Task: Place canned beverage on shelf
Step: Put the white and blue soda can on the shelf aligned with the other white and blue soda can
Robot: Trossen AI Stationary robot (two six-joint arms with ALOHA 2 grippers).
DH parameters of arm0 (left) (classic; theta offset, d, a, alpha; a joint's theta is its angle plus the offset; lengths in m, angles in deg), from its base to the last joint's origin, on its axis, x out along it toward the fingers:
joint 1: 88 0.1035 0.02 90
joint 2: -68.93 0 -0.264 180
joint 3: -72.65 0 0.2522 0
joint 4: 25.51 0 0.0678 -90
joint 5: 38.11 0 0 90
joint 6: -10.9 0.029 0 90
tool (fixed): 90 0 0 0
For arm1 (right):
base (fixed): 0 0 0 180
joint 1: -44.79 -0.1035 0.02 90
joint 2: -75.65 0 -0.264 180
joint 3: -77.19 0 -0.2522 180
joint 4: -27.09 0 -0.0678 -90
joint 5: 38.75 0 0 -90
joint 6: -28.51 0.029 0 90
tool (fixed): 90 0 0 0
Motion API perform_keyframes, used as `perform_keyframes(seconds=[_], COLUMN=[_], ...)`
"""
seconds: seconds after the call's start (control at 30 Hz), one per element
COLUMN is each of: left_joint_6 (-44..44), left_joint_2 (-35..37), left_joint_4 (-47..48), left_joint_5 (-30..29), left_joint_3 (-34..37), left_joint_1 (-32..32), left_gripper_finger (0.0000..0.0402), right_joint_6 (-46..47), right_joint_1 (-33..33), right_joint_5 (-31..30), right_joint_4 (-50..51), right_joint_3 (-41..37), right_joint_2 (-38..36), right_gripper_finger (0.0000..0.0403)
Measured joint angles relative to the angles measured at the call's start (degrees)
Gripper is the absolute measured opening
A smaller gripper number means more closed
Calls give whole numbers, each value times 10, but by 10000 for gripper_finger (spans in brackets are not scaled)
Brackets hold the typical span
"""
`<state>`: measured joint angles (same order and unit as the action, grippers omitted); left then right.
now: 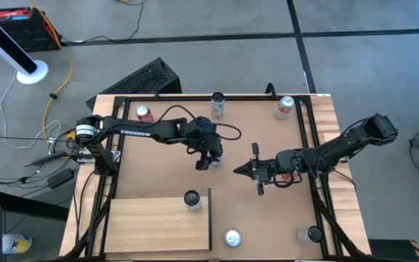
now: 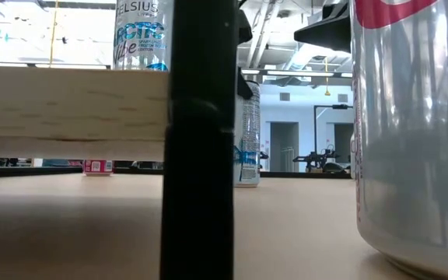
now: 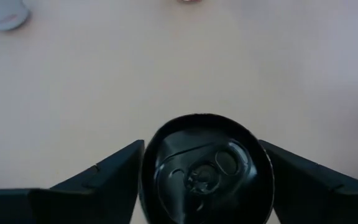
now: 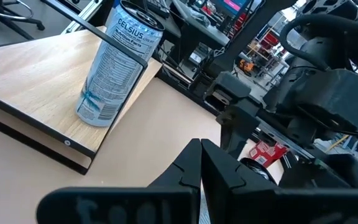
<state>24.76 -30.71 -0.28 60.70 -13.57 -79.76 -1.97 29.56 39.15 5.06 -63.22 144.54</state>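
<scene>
High view: the left gripper (image 1: 209,154) hangs over the middle of the brown tabletop (image 1: 253,211), its fingers either side of a dark-topped can (image 1: 214,156). The right gripper (image 1: 240,170), fingers pressed together and empty, points left just beside it. The shelf (image 1: 151,225), a pale board with a black rail, lies at the near left; a Celsius can (image 1: 192,199) stands on its far right corner. Other cans stand along the far edge and near edge.

Low view: the shelf's edge (image 2: 68,101) and a black post (image 2: 201,140) fill the left; the Celsius can (image 2: 138,31) stands on top. A large silver can (image 2: 418,124) looms at right.

Left wrist view: the dark fingers (image 3: 98,186) flank the black can top (image 3: 207,168), spread; contact cannot be told.

Right wrist view: closed fingertips (image 4: 201,155) point towards the left arm; the Celsius can (image 4: 117,62) stands upright on the shelf (image 4: 36,81).
</scene>
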Motion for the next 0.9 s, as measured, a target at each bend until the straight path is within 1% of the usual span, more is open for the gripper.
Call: perform_keyframes(seconds=[0.1, 0.17, 0.3, 0.4, 0.53, 0.6, 0.7, 0.77, 0.9], left_joint_6=[-9, -17, -28, -52, -117, -173, -290, -373, -555], left_joint_2=[0, 3, 21, 55, 121, 164, 239, 285, 359], left_joint_4=[4, 31, 115, 172, 256, 312, 383, 402, 399], left_joint_5=[-5, -16, -64, -95, -130, -167, -240, -302, -413], left_joint_3=[-2, -14, -64, -99, -94, -78, -36, 3, 82], left_joint_1=[0, 1, 1, 1, 1, 0, -11, -32, -92], left_gripper_finger=[238, 239, 239, 239, 239, 239, 239, 239, 239], right_joint_6=[0, 0, 0, 3, 18, 30, 46, 50, 56], right_joint_1=[0, 0, 0, 0, -1, -2, -2, -2, -2], right_joint_5=[0, 0, 0, 0, 0, 0, 0, 0, 1], right_joint_4=[0, 0, 0, 2, 2, 2, 3, 2, -2], right_joint_3=[0, 0, 0, 0, 0, 0, 0, 0, 0], right_joint_2=[0, 0, 0, 0, 0, 0, 0, 0, 0], right_gripper_finger=[31, 31, 31, 31, 31, 31, 31, 31, 31])
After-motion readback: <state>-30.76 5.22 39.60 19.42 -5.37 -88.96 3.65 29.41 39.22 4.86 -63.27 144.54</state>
